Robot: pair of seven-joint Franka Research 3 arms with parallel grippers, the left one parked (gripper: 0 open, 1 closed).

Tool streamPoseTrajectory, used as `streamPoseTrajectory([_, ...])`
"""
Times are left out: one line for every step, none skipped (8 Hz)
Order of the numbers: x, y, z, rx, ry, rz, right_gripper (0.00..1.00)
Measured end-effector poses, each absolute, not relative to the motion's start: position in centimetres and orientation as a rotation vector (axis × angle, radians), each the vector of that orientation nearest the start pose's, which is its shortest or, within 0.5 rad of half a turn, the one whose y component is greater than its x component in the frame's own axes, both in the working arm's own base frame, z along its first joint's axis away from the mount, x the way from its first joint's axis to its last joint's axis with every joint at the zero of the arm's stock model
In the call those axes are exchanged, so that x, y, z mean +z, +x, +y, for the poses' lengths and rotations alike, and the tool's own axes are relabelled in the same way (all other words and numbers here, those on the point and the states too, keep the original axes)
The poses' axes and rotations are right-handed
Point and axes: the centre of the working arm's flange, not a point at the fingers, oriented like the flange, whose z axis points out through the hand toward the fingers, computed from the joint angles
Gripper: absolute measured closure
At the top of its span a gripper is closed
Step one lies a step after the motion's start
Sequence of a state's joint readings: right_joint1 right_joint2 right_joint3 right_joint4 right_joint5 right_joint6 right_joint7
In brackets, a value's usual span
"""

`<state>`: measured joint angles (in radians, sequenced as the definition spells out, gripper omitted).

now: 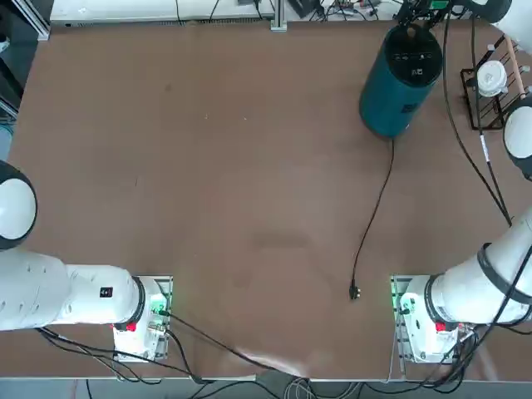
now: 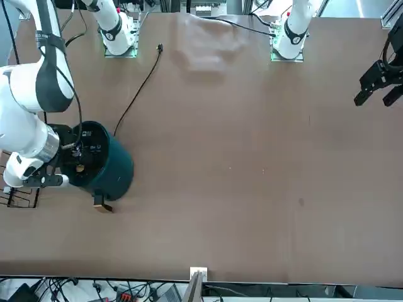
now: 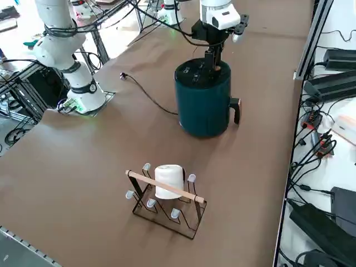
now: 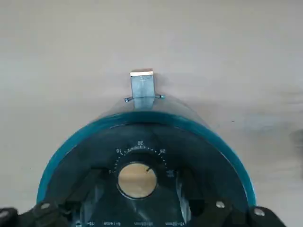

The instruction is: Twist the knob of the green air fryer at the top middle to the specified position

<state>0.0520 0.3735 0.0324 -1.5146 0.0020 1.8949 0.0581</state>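
Now R gripper (image 4: 137, 208) over green air fryer (image 3: 203, 103), fingers astride knob (image 4: 137, 179)

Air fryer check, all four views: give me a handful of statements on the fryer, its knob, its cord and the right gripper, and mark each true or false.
1. The green air fryer stands upright. True.
2. The right gripper hangs over the bare table, far from the fryer. False: it is right above the fryer's black top, at the knob.
3. The cord is plugged into a socket. False: its plug lies loose on the table.
4. The fryer's handle points away from the robot. True.
5. A white cup sits on a wire rack. True.
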Motion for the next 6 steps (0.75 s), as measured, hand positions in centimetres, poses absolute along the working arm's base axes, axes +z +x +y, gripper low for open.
streamPoseTrajectory([44.95,66.93,5.37,-0.010,-3.127,-0.037,0.16])
streamPoseTrajectory([45.19,67.01,5.29,-0.017,-3.128,-0.035,0.27])
streamPoseTrajectory([45.23,67.02,5.24,-0.019,-3.128,-0.034,0.31])
streamPoseTrajectory([45.24,67.02,5.27,-0.019,-3.128,-0.034,0.32])
streamPoseTrajectory([45.24,67.02,5.28,-0.019,-3.128,-0.035,0.32])
streamPoseTrajectory([45.25,67.03,5.28,-0.019,-3.128,-0.035,0.33])
